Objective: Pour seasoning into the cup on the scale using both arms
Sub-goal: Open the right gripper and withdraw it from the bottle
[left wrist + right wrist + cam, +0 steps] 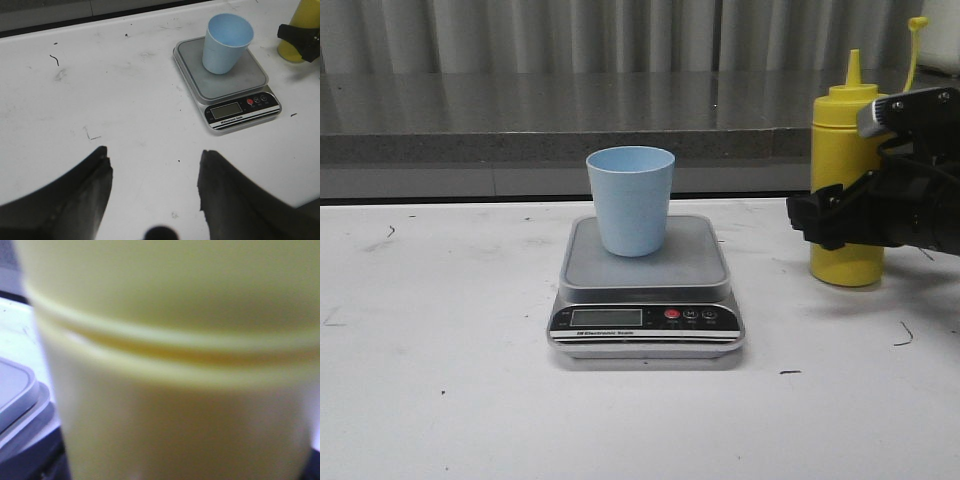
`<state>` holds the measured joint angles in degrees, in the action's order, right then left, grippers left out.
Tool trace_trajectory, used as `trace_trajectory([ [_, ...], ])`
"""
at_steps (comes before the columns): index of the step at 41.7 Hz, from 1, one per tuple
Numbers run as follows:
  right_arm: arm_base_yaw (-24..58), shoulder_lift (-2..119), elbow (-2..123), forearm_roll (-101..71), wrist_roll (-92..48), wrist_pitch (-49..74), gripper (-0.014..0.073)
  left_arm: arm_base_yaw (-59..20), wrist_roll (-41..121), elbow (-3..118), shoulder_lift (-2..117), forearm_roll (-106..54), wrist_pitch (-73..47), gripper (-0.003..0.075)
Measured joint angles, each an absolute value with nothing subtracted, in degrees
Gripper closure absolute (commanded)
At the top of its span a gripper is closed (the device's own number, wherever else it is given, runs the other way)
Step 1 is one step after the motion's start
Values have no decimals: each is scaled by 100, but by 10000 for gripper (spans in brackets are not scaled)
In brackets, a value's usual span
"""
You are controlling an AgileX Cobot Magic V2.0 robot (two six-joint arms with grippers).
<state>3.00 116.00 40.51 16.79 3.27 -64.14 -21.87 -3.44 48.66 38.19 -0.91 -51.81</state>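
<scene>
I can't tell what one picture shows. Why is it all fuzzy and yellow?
In the right wrist view the tall yellow plastic squeeze bottle sits so near the lens that it fills the frame, out of focus. The front view is sharp: the same bottle beside the right gripper. The left wrist view is clear too, apart from the dark, soft-edged left gripper fingers.

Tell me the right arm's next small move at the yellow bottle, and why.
Probably close the right claw on the yellow bottle before any lift. The bottle stands upright on the table, fills the right wrist view, and the claw sits at its body; whether it grips yet cannot be told. The cup waits on the scale.
</scene>
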Motion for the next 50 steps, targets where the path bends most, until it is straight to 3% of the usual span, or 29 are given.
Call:
trace_trajectory([
  [18,300,11600,3792,1480,338,-6493,-3,-2187,-344,4866,3819,-91,-5181,334],
  [40,300,10932,2322,1227,719,-6490,1,-2187,-344,4866,3819,-91,-5181,334],
  [50,300,9457,2197,1901,1342,-4530,1,-2187,-344,4866,3819,-91,-5181,334],
])
